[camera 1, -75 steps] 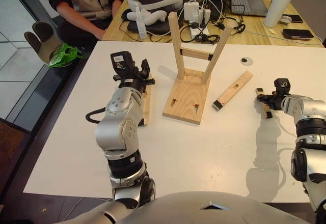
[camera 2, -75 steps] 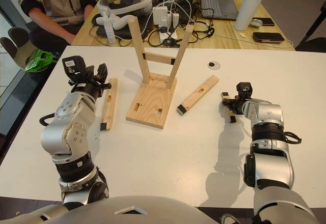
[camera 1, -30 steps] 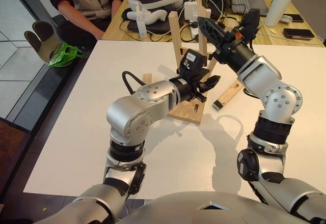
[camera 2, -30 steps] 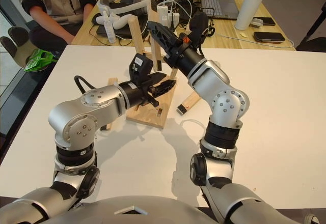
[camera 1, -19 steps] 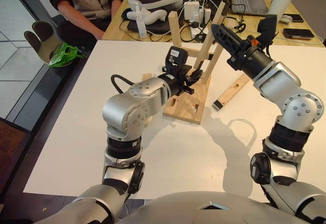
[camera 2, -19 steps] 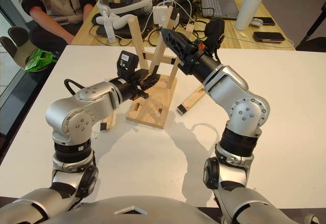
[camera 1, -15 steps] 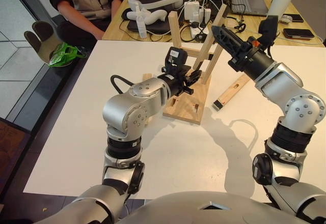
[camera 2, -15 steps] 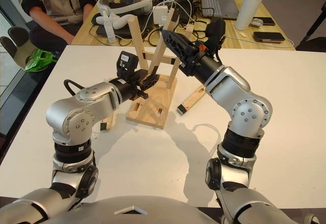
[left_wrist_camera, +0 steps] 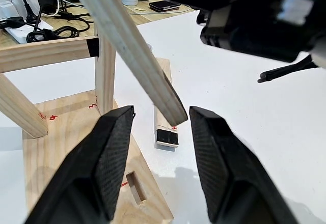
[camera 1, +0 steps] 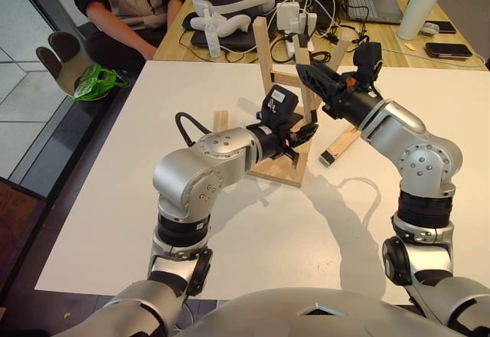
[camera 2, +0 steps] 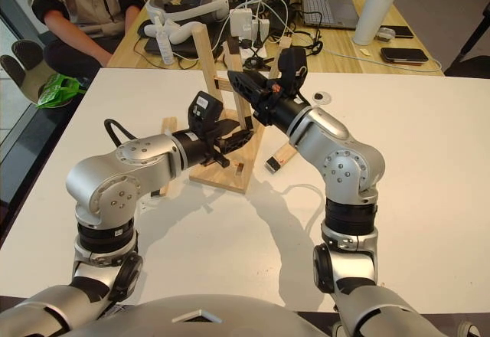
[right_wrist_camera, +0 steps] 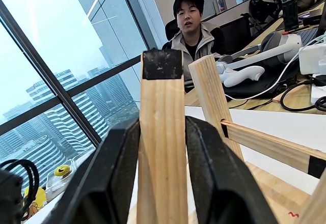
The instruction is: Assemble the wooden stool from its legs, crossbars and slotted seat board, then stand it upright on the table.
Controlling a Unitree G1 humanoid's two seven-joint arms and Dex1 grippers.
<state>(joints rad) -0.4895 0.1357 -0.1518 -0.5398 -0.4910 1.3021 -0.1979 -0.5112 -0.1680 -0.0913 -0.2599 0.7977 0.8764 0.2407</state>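
The slotted seat board (camera 1: 279, 157) lies flat on the white table. Two legs (camera 1: 265, 69) stand in it, joined by a crossbar (left_wrist_camera: 46, 53). My right gripper (right_wrist_camera: 163, 126) is shut on a wooden crossbar (right_wrist_camera: 163, 147) with a black-capped end. It holds that crossbar slanted over the board (camera 2: 237, 69). My left gripper (left_wrist_camera: 162, 111) is part open, well above the board, and the held crossbar's lower end (left_wrist_camera: 170, 109) sits between its fingers (left_wrist_camera: 114, 158) with gaps on both sides. Another leg (camera 1: 348, 134) lies loose on the table right of the board.
A further wooden piece (camera 2: 164, 134) lies left of the board, partly behind my left arm. A small dark disc (camera 2: 321, 96) rests on the table beyond. The wooden desk (camera 1: 383, 46) behind holds cables, a headset, a laptop and a tumbler (camera 1: 419, 8).
My right gripper has swung left, bringing the held crossbar from a wide tilt to a steeper one. Its lower end now lies between my left gripper's fingers, which shifted right over the board.
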